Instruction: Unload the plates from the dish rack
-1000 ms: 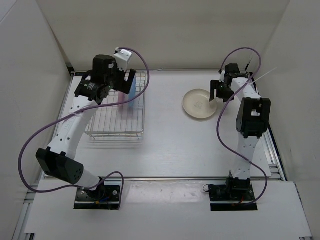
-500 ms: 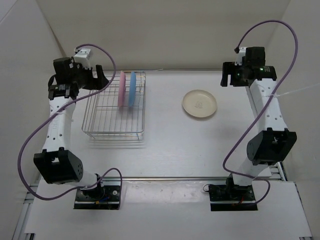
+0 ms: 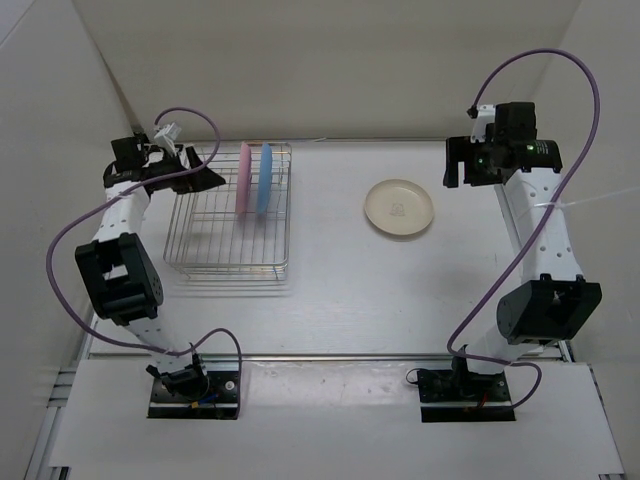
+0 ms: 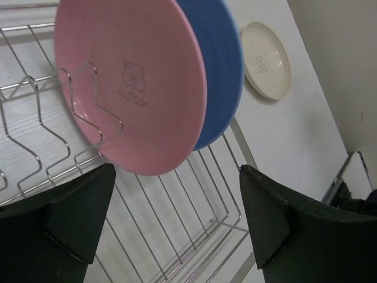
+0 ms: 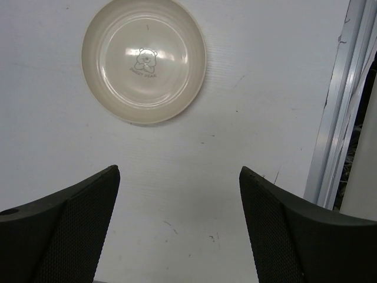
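The left gripper (image 3: 203,179) is hovering with its jaws spread wide and nothing between them, over the far-left edge of the dish rack (image 3: 215,238). In the top view, the pink plate (image 3: 243,178) is standing on edge between the dividers at the gripper's 3 o'clock, near but apart from it. The light blue plate (image 3: 265,178) is standing just beside it, farther out. The right gripper (image 3: 463,166) is hanging equally wide open and empty above the table (image 3: 350,300). The cream plate (image 3: 399,208) is lying flat on the table at its 8 o'clock, well outside the rack.
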